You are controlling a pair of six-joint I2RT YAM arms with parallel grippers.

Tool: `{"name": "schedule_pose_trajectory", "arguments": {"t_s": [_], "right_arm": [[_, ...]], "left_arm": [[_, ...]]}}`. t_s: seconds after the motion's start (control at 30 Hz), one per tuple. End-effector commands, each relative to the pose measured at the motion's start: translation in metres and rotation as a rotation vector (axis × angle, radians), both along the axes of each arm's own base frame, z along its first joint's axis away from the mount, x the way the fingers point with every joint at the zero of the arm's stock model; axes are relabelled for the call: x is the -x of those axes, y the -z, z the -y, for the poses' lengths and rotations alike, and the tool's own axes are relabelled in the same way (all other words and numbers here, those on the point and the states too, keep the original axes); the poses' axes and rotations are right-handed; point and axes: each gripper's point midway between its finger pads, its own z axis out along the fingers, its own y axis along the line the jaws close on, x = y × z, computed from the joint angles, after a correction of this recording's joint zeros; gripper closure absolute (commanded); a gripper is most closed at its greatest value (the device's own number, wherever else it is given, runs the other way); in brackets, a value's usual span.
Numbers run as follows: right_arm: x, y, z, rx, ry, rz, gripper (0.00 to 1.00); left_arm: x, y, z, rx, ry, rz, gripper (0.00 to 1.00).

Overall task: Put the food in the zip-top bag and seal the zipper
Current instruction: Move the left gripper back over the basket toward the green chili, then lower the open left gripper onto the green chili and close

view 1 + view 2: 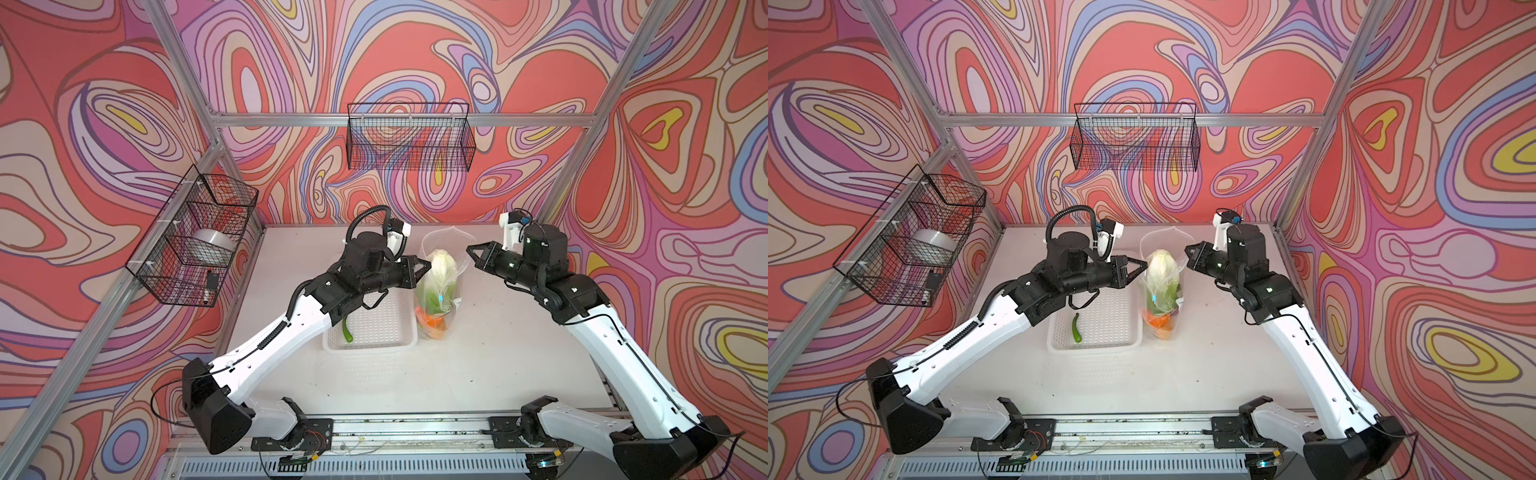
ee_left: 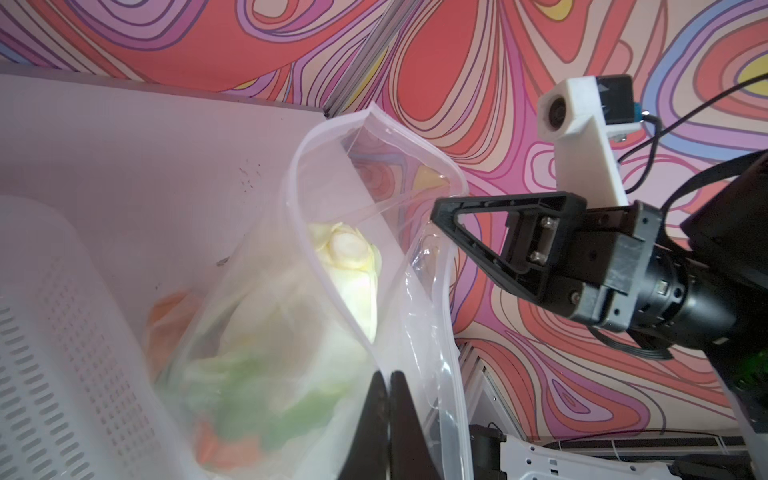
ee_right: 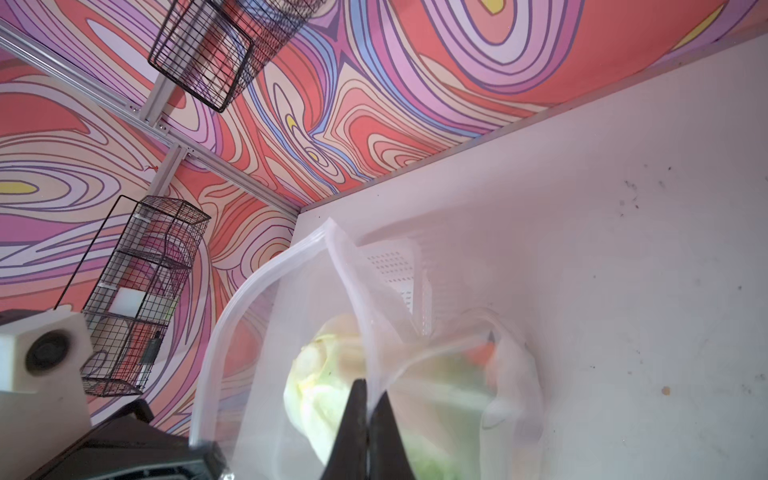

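Left hand (image 2: pixel 388 374), nearest the lens, is clamped shut on one rim of the clear bag (image 2: pixel 266 291); the right hand (image 3: pixel 370 388) pinches the opposite rim, so the mouth is apparently held spread for loading. Bag stands upright on the bench (image 1: pixel 498 353), between both hands, with lettuce (image 1: pixel 440 266) topmost inside. Just beside it, the white basket (image 1: pixel 374 324) holds one green pepper (image 1: pixel 347 332), not yet bagged; the zipper (image 2: pixel 291 199) is unsealed.
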Motion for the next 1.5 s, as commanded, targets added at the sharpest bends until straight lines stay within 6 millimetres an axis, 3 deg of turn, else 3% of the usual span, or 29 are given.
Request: {"name": "schedule_pose_trajectory", "arguments": {"t_s": [0.0,0.2,0.4,0.5,0.53,0.63,0.67,0.8,0.9,1.07,1.17,1.47], "right_arm": [[0.002,-0.009,0.01,0.058,0.022,0.039,1.0],[0.007,-0.017,0.007,0.041,-0.007,0.088,1.0],[0.004,0.003,-0.009,0.014,-0.083,0.038,1.0],[0.003,0.014,-0.017,-0.005,-0.119,0.008,1.0],[0.003,0.017,-0.018,-0.01,-0.127,0.001,1.0],[0.002,0.025,-0.022,-0.024,-0.143,-0.018,1.0],[0.003,0.027,-0.023,-0.029,-0.148,-0.022,1.0],[0.005,0.031,-0.025,-0.048,-0.155,-0.027,1.0],[0.008,0.028,-0.025,-0.06,-0.16,-0.012,1.0],[0.013,0.02,-0.021,-0.056,-0.151,0.015,1.0],[0.015,0.017,-0.02,-0.055,-0.148,0.024,1.0],[0.017,0.017,-0.02,-0.06,-0.151,0.022,1.0]], "left_arm": [[0.002,0.025,0.012,0.013,0.039,-0.081,1.0],[0.008,0.039,0.022,0.007,0.065,-0.119,1.0],[-0.001,0.035,0.002,-0.011,-0.047,-0.073,1.0],[-0.003,0.042,-0.005,-0.035,-0.088,-0.079,0.98],[-0.004,0.045,-0.006,-0.046,-0.093,-0.086,0.89],[-0.002,0.053,-0.009,-0.078,-0.097,-0.11,0.46],[-0.002,0.053,-0.012,-0.092,-0.108,-0.109,0.37],[-0.004,0.049,-0.048,-0.208,-0.211,-0.063,0.21],[-0.008,0.043,-0.091,-0.313,-0.337,-0.003,0.15],[-0.007,0.069,-0.166,-0.543,-0.509,-0.035,0.13],[-0.004,0.094,-0.193,-0.641,-0.554,-0.081,0.15],[0.005,0.171,-0.213,-0.845,-0.551,-0.27,0.27]]}}
